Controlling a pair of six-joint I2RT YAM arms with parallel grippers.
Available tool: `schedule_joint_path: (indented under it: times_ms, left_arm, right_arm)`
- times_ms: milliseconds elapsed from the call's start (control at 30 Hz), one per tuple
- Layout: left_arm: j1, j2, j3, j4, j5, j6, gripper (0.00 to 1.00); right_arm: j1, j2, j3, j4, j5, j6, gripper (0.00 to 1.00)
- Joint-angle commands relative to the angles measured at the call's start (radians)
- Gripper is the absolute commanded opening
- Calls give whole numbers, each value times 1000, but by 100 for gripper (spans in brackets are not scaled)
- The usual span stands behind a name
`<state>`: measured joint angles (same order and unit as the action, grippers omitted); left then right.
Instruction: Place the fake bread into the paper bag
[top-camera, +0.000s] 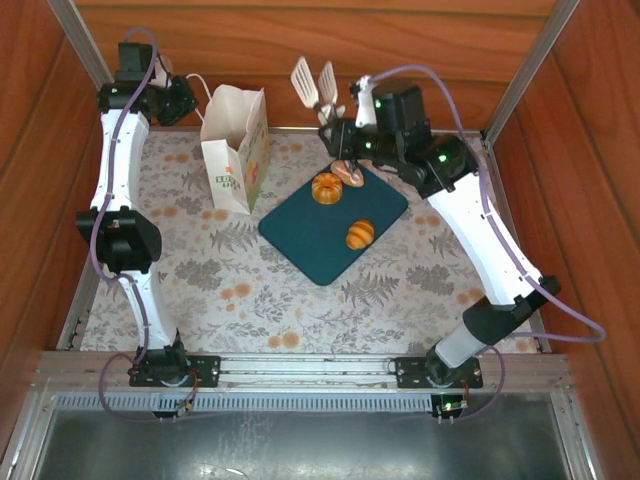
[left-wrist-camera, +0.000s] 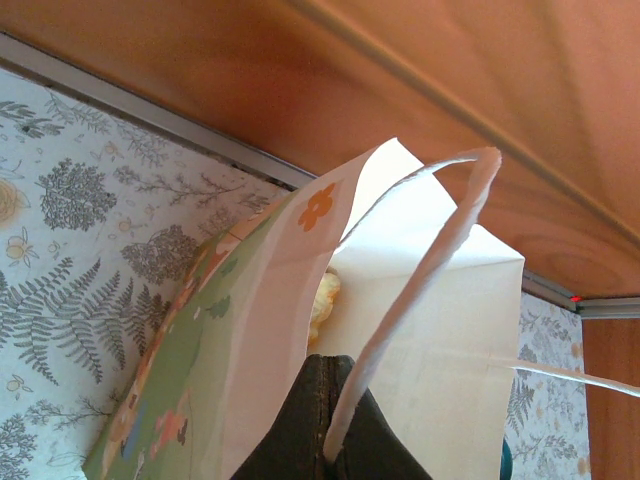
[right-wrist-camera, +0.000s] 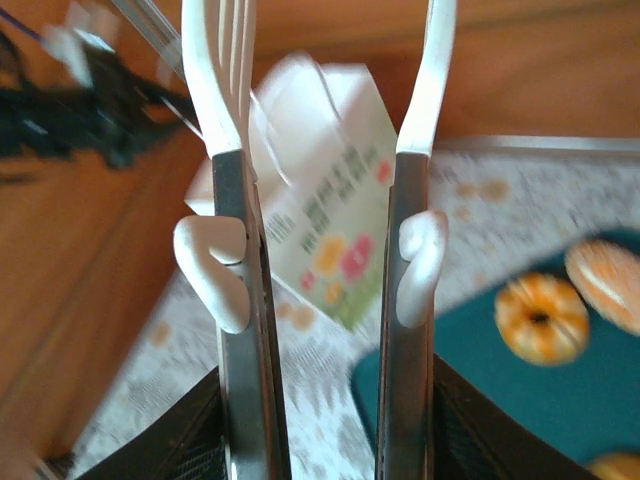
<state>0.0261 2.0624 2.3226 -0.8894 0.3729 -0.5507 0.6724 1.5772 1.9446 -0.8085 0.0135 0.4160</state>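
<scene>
Left arm (top-camera: 118, 170) runs up the left edge of the top view; left gripper (top-camera: 186, 100) at upper left, jaws clamped on the paper bag (top-camera: 235, 150); right arm (top-camera: 490, 235) reaches to upper centre; right gripper (top-camera: 342, 140) grips the metal tongs (top-camera: 313, 85), fingers (right-wrist-camera: 190, 440) pressing on both outer sides.

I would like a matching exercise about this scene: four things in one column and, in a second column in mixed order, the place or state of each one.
Things:
1. paper bag
2. tongs
3. pumpkin-shaped bun
4. teal tray

Places or states:
a. gripped by the right pincer
b. lying flat on the flowered tablecloth
c. held at the top by the left pincer
d. sitting on the teal tray

Pairs: 1-c, 2-a, 3-d, 4-b
</scene>
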Motion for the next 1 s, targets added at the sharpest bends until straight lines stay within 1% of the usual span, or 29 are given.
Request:
schedule_joint_path:
  times_ms: [0,200,333,433,700,833,967]
  left_arm:
    - [10,-10,22,8,13,-4,0]
    - [10,-4,30,7,17,-3,0]
    - [10,-4,32,8,15,-4,0]
    - [10,-3,32,8,21,-9,0]
    - [10,-4,31,7,18,-8,0]
    - [10,-3,29,7,18,-9,0]
    - [9,-5,31,7,17,-6,0]
  right_arm:
    - [0,-32,-135,9,70,0,46]
    - [0,-42,-344,-7,111,-20,47]
    - [-1,-9,-403,-25,124,-30,47]
    - [0,31,-406,-41,131,-43,47]
    - [-9,165,-345,-84,120,-64,52]
    - [-26,207,-320,-90,103,-71,55]
    - [-40,233,-311,-90,94,-70,55]
